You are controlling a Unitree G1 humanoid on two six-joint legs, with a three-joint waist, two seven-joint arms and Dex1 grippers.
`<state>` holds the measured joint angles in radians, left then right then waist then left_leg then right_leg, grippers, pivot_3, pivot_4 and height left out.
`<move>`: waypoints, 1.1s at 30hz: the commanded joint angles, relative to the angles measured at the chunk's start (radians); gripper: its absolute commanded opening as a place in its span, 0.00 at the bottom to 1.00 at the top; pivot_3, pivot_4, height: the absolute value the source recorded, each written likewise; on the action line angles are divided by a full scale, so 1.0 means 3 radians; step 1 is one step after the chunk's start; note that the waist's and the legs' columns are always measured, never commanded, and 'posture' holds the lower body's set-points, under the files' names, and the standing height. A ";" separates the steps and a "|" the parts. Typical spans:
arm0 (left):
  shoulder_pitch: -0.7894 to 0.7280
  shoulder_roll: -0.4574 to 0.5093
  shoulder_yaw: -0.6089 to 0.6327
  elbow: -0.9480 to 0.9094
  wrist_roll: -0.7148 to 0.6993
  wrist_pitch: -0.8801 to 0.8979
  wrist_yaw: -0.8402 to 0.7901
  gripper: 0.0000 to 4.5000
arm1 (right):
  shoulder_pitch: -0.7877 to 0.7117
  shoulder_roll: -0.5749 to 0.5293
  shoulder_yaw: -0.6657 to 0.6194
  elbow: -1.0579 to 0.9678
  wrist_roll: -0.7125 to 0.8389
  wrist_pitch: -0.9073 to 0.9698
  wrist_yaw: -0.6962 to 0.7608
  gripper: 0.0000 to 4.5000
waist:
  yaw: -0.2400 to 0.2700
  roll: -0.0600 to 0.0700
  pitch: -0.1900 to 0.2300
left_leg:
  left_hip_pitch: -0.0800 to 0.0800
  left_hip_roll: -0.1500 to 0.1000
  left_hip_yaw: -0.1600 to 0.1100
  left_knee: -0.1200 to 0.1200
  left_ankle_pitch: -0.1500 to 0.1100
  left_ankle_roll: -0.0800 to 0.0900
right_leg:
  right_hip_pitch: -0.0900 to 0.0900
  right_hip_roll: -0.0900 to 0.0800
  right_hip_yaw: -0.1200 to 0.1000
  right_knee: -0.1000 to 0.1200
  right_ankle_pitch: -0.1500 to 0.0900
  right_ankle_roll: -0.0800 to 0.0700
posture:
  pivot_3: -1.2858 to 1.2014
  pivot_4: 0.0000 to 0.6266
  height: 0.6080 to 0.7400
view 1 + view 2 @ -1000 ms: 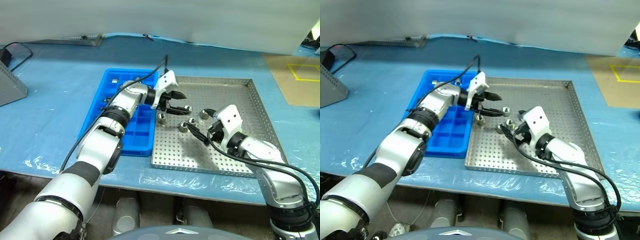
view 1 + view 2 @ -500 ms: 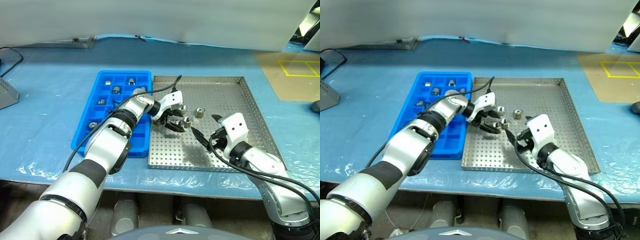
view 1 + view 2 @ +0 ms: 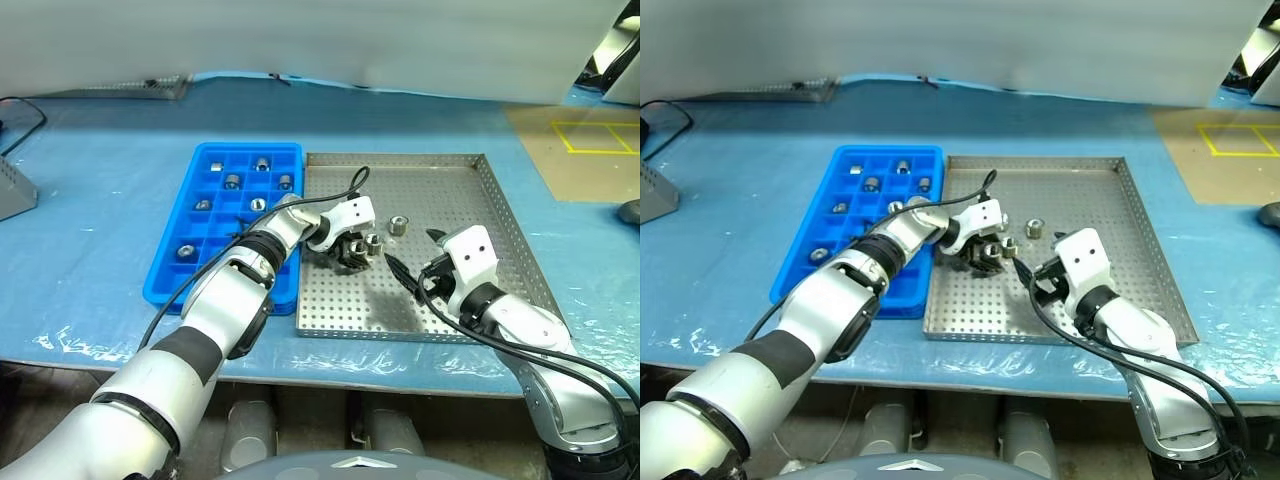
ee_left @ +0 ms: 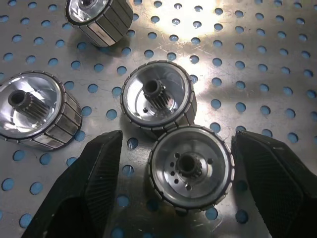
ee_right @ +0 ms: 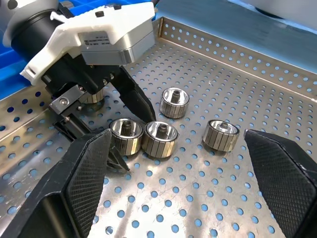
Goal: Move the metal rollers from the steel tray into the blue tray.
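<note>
Surface: blue sheeting (wrinkled at the near edge), bearing steel tray and blue tray.
Left hand: open, straddling a roller.
Right hand: open, empty.

This looks like a workshop or factory test bench. A wide worktable covered in light blue plastic sheeting fills most of the head view, the film wrinkled at its near edge. At the centre sit a shallow square tray of perforated grey sheet metal and a bright blue plastic compartment tray, both holding small ribbed silver metal rollers. At the upper right, a brown patch of the tabletop marked with yellow tape points to an industrial hall.
</note>
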<state>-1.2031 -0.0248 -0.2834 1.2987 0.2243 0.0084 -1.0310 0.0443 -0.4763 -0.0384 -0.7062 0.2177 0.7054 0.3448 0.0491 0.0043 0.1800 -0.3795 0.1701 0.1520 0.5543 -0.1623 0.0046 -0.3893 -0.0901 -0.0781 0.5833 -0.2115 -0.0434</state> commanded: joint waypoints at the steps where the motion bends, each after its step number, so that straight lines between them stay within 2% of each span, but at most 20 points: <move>1: 0.0064 0.0027 -0.0030 -0.0012 0.0067 0.0011 -0.0014 0.86 | 0.0018 -0.0020 -0.0050 -0.0089 -0.0027 -0.0082 -0.0003 1.00 | -0.0008 0.0000 0.0000 | 0.0000 0.0000 0.0000 0.0000 -0.0001 0.0001 | 0.0000 0.0000 0.0000 -0.0001 0.0000 0.0000 | 0.41 0.24 1.00; 2: 0.0071 0.0038 -0.0030 -0.0016 0.0074 -0.0011 0.0000 0.86 | 0.0021 -0.0017 -0.0048 -0.0083 -0.0031 -0.0090 -0.0002 1.00 | -0.0013 0.0000 0.0000 | 0.0000 0.0000 0.0000 0.0000 -0.0001 0.0002 | 0.0000 0.0000 0.0000 -0.0001 0.0003 -0.0004 | 0.41 0.24 1.00; 5: 0.0088 0.0089 -0.0056 -0.0022 0.0106 -0.0051 -0.0126 0.73 | 0.0010 -0.0005 -0.0028 -0.0070 -0.0045 -0.0097 -0.0007 1.00 | -0.0021 0.0000 0.0000 | -0.0001 0.0000 0.0000 0.0000 -0.0001 0.0002 | 0.0000 0.0000 0.0000 -0.0002 0.0009 -0.0014 | 0.41 0.24 1.00; 7: 0.0097 0.0112 -0.0078 -0.0023 0.0139 -0.0036 -0.0134 0.59 | -0.0005 0.0001 -0.0006 -0.0064 -0.0051 -0.0095 -0.0005 1.00 | -0.0023 0.0000 0.0000 | -0.0001 0.0001 0.0000 -0.0001 -0.0002 0.0003 | 0.0000 0.0001 0.0000 -0.0004 0.0009 -0.0014 | 0.41 0.24 1.00; 10: 0.0123 0.0145 -0.0089 -0.0051 0.0131 -0.0066 -0.0298 0.59 | -0.0030 0.0002 0.0012 -0.0050 -0.0059 -0.0091 0.0002 1.00 | -0.0025 0.0000 0.0000 | -0.0002 0.0000 0.0000 -0.0005 -0.0002 0.0004 | -0.0001 0.0001 0.0000 -0.0008 0.0011 -0.0017 | 0.41 0.24 1.00; 13: 0.0133 0.0149 -0.0074 -0.0075 0.0120 -0.0076 -0.0277 0.48 | -0.0068 -0.0007 0.0010 -0.0030 -0.0056 -0.0085 0.0019 1.00 | -0.0035 0.0000 0.0000 | -0.0003 0.0001 0.0000 -0.0008 -0.0004 0.0007 | -0.0002 0.0001 0.0000 -0.0013 0.0011 -0.0019 | 0.42 0.24 1.00; 16: 0.0141 0.0148 -0.0034 -0.0102 0.0068 -0.0072 -0.0355 0.48 | -0.0090 -0.0014 0.0009 -0.0010 -0.0053 -0.0092 0.0036 1.00 | -0.0033 0.0001 -0.0001 | -0.0007 0.0001 0.0000 -0.0015 -0.0003 0.0012 | -0.0005 0.0002 -0.0001 -0.0018 0.0011 -0.0019 | 0.42 0.24 1.00; 19: 0.0165 0.0187 -0.0022 -0.0145 0.0044 -0.0133 -0.0489 0.41 | -0.0110 -0.0012 0.0018 0.0024 -0.0060 -0.0110 0.0047 1.00 | -0.0038 0.0001 -0.0001 | -0.0011 0.0001 0.0001 -0.0016 -0.0002 0.0021 | -0.0007 0.0002 -0.0001 -0.0022 0.0011 -0.0019 | 0.42 0.24 1.00; 29: 0.0182 0.0235 0.0281 -0.0510 -0.0399 -0.0316 -0.1169 0.41 | -0.0138 -0.0113 -0.0091 0.0004 0.0046 -0.0076 0.0239 1.00 | -0.0026 0.0002 0.0000 | -0.0011 0.0001 0.0005 -0.0021 -0.0002 0.0020 | -0.0007 0.0000 -0.0001 -0.0025 0.0011 -0.0020 | 0.43 0.24 1.00; 33: 0.0175 0.0294 0.0354 -0.0609 -0.0479 -0.0420 -0.1085 0.41 | -0.0234 -0.0179 -0.0404 -0.0214 0.0632 0.0243 0.0511 1.00 | -0.0020 0.0002 0.0000 | -0.0009 0.0001 0.0005 -0.0020 -0.0002 0.0020 | -0.0005 -0.0001 -0.0001 -0.0025 0.0011 -0.0020 | 0.44 0.24 1.00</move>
<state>-1.1343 0.0550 -0.2040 1.1550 0.1171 -0.1024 -1.3521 -0.0095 -0.5105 -0.1062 -0.6998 0.3346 0.7510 0.4642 0.0431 0.0048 0.1799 -0.3823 0.1702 0.1534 0.5481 -0.1628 0.0106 -0.3910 -0.0902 -0.0783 0.5759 -0.2082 -0.0493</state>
